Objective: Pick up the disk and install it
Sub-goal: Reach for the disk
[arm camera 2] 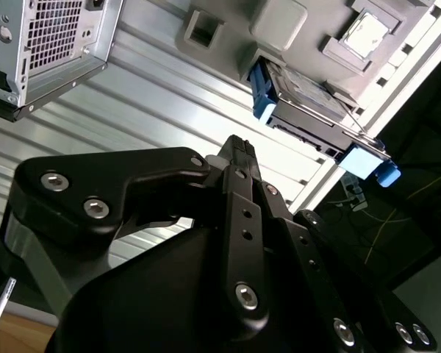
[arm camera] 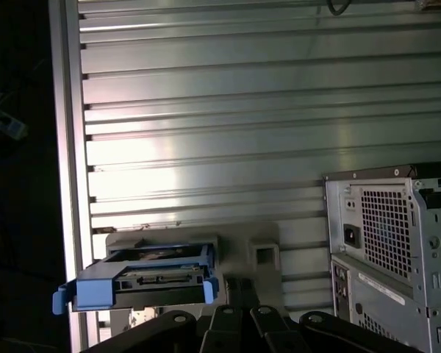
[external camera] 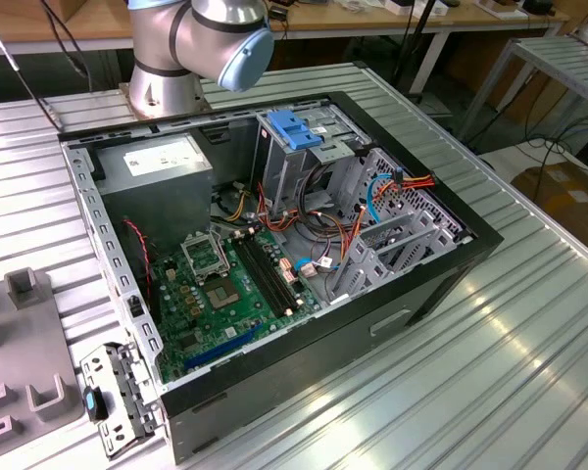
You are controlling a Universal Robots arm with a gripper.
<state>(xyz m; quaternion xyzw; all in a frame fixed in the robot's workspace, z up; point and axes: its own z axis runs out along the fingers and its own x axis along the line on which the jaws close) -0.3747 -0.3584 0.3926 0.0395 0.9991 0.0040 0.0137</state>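
The disk [arm camera: 160,280] is a flat metal drive held in a blue plastic frame [arm camera: 103,293]. It stands on edge in a grey holder block [arm camera: 263,254] near the edge of the ribbed metal table. In the second wrist view the disk [arm camera 2: 303,103] shows its metal side between blue rail ends [arm camera 2: 262,94]. My gripper [arm camera: 239,288] hovers a short way off from the disk and does not touch it. Its black fingers [arm camera 2: 239,151] are pressed together, shut, with nothing between them.
The open computer case [external camera: 441,264] lies on the table, with a drive cage topped by a blue latch plate [external camera: 292,127], a grey power supply [external camera: 162,162] and the motherboard [external camera: 225,294]. The case's rear panel [arm camera: 386,246] stands near the holder. Grey fixtures [external camera: 24,338] sit at the exterior view's left.
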